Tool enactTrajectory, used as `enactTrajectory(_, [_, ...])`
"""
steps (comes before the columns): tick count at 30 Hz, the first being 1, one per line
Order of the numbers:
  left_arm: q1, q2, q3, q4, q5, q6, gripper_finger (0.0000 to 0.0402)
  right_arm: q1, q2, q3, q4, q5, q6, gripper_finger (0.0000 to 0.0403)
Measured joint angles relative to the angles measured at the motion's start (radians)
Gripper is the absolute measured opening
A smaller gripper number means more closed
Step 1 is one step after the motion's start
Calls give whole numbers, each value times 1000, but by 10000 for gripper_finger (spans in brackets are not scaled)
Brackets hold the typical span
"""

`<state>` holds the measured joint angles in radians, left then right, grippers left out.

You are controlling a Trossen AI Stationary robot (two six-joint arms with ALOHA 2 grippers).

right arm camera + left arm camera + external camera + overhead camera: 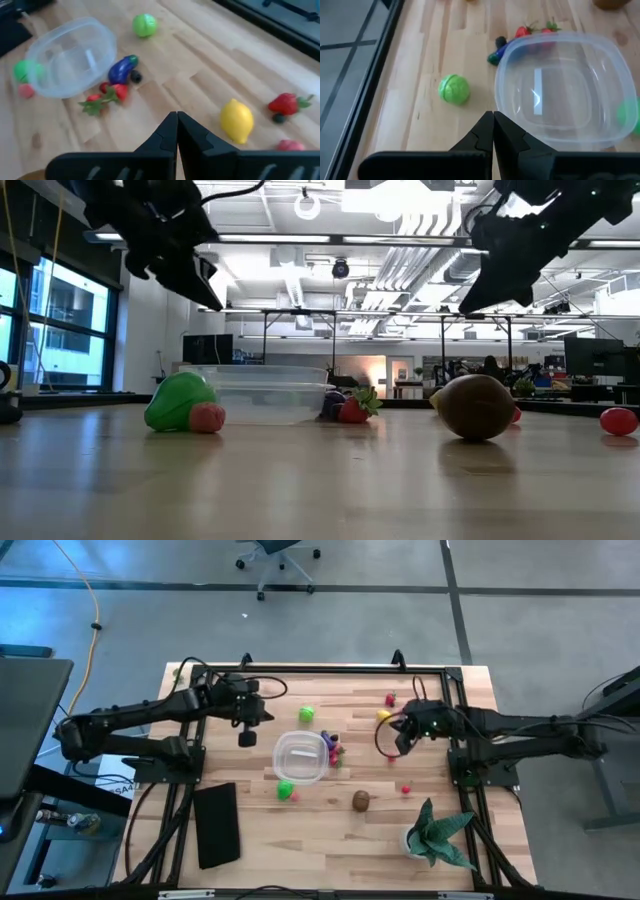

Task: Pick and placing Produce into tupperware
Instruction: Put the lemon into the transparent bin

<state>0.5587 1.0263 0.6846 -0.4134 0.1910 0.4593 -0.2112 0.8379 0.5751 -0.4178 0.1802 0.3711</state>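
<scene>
Produce (361, 801) lies scattered around the tupperware (300, 756), none inside.

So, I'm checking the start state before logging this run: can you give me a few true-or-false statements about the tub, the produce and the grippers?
1. The tupperware is empty. True.
2. The left gripper holds the green ball. False: it is shut on nothing, and the ball lies on the table.
3. The lemon lies outside the tub. True.
4. The purple eggplant is inside the tub. False: it lies beside it.
5. The right gripper is open. False: it is shut and empty.
</scene>
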Motion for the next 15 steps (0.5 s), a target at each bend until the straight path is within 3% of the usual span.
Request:
enactTrajectory(6, [-2, -2, 0, 6, 90, 52, 1, -130, 0, 0, 2, -82, -76, 42])
enactTrajectory(10, [-2, -20, 0, 34, 90, 87, 1, -202, 1, 8, 15, -85, -149, 91])
enactTrajectory(15, [-2, -43, 0, 79, 108, 123, 1, -264, 41, 102, -96, -106, -216, 132])
